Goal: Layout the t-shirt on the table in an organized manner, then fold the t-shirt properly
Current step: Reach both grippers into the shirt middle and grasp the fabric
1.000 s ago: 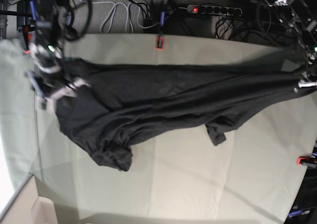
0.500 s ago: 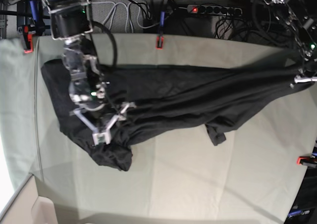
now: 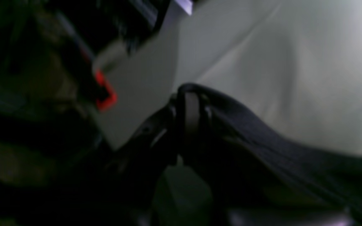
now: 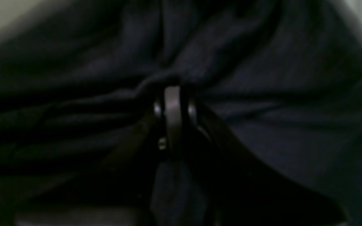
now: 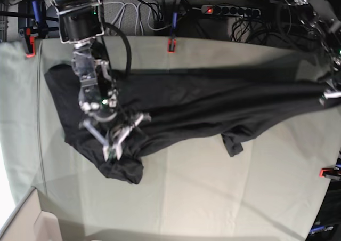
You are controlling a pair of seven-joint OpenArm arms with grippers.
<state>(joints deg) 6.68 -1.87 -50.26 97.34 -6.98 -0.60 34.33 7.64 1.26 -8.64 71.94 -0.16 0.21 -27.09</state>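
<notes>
Filling the base view from edge to edge, the table (image 5: 213,198) carries the t-shirt (image 5: 213,105), which lies stretched in a long dark band across the upper half of the frame and bunches at lower left. At left centre the right gripper (image 5: 113,147) presses into that bunch, its jaws pinched together on a fold of the t-shirt. At the right edge the left gripper (image 5: 326,97) is clamped on the other end of the t-shirt, near a small red clamp (image 5: 329,172).

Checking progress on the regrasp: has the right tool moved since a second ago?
Yes. The right tool has left the table's back-left corner near the red clamp and come forward onto the t-shirt, now shut on its fabric.
</notes>
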